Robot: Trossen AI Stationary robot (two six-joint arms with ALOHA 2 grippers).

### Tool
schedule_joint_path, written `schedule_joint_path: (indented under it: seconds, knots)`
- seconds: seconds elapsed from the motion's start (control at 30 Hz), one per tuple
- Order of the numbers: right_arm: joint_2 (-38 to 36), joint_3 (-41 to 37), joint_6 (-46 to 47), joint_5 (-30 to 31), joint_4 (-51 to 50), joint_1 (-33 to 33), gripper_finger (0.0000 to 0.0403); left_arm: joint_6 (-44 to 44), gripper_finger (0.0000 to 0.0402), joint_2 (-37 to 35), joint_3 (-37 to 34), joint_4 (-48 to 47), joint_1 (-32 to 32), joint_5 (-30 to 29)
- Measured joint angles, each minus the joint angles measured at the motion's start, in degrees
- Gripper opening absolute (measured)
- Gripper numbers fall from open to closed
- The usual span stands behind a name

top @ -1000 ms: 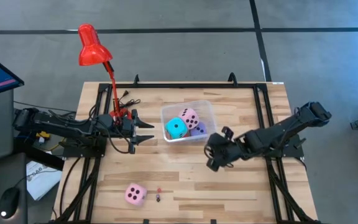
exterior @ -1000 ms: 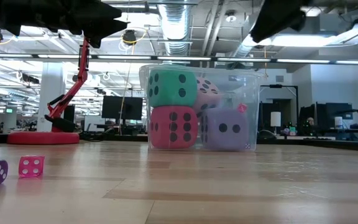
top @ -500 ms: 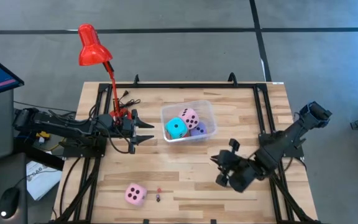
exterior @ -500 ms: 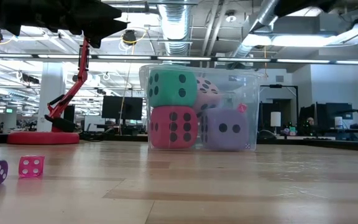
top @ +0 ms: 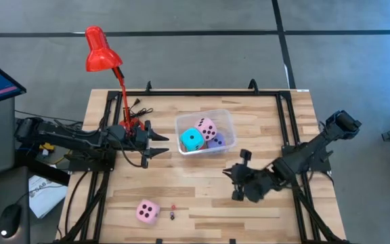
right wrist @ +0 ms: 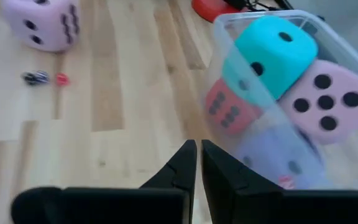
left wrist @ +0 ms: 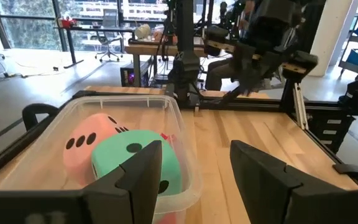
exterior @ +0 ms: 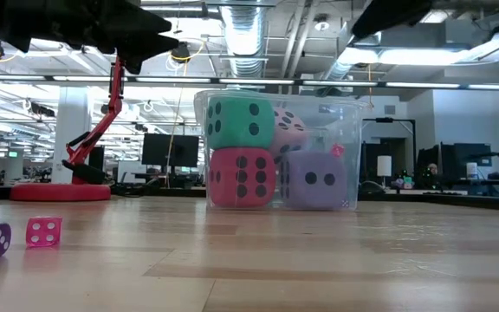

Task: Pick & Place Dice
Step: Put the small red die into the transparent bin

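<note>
High view shows your last loose pink die point(top: 147, 211) at lower left of the frame, well apart and leftward from the right gripper point(top: 238, 175), fingers pressed nearly together, while the left gripper point(top: 160, 143), fingers spread, waits beside the bin point(top: 226, 119).

Pale wooden table point(top: 202, 196) of jointed planks, smooth with a faint sheen; clear glossy plastic bin point(top: 226, 122), thin-walled and see-through; soft matt foam-like dice inside it, cyan die point(top: 192, 139) and pink die point(top: 206, 128) on top, red die point(exterior: 240, 178) and lavender die point(exterior: 316, 180) below, plus a loose pink die point(top: 147, 211) on the wood; glossy red lamp point(top: 99, 50) shade; matt black fingers on the left gripper point(top: 160, 143) and right gripper point(top: 234, 183); dark metal frame rails point(top: 286, 122)
</note>
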Motion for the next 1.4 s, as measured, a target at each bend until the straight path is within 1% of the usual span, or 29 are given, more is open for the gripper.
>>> schedule_joint_path:
  seconds: [0.1, 0.2, 0.3, 0.43, 0.63, 0.73, 0.83, 1.0, 1.03, 1.27, 1.33, 1.4]
  knots:
    - [0.0, 0.0, -3.9, -1.8, 0.0, -2.6, 0.0022, -1.6, 0.0181, 1.3, 0.0, 0.0, 0.0, 0.0]
    - [0.0, 0.0, -7.3, -4.0, 0.0, -4.5, 0.0022, -5.2, 0.0181, 3.1, 0.0, -0.1, -0.1, 0.0]
    - [0.0, 0.0, -9.7, -5.8, 0.0, -5.9, 0.0022, -7.5, 0.0181, 5.0, 0.0, -0.2, -1.2, 0.0]
    - [0.0, 0.0, -12.7, -8.4, 0.7, -8.2, 0.0023, -7.6, 0.0176, 7.5, 0.0, 0.0, -4.1, 0.0]
    - [0.0, 0.0, -22.1, -17.1, 6.2, -14.3, 0.0022, -7.6, 0.0159, 9.8, 0.0, 1.5, -8.4, 0.0]
    - [0.0, 0.0, -26.2, -18.1, 7.7, -17.4, 0.0019, -7.6, 0.0149, 10.0, 0.0, 2.6, -10.7, -0.1]
    - [-0.6, 0.0, -28.2, -19.4, 7.8, -20.3, 0.0014, -7.6, 0.0139, 9.8, 0.0, 3.1, -13.3, -0.6]
    - [-2.7, 0.0, -28.2, -30.3, 7.5, -24.4, 0.0006, -7.6, 0.0123, 9.8, 0.0, 3.2, -16.5, -0.7]
    - [-3.5, 0.0, -28.4, -31.5, 7.0, -24.9, 0.0005, -7.6, 0.012, 9.8, 0.0, 3.2, -17.1, -0.7]
    - [-9.3, 0.0, -28.3, -31.8, 4.3, -26.0, 0.0004, -8.6, 0.0101, 9.8, 0.0, 4.5, -20.9, -1.0]
    - [-11.4, -1.5, -27.9, -31.8, 6.4, -25.3, 0.0005, -8.6, 0.0098, 9.8, 0.0, 4.7, -21.5, -1.0]
    - [-13.9, -5.2, -27.9, -31.9, 10.9, -24.5, 0.0004, -8.6, 0.0095, 9.8, 0.0, 4.7, -21.9, -1.0]
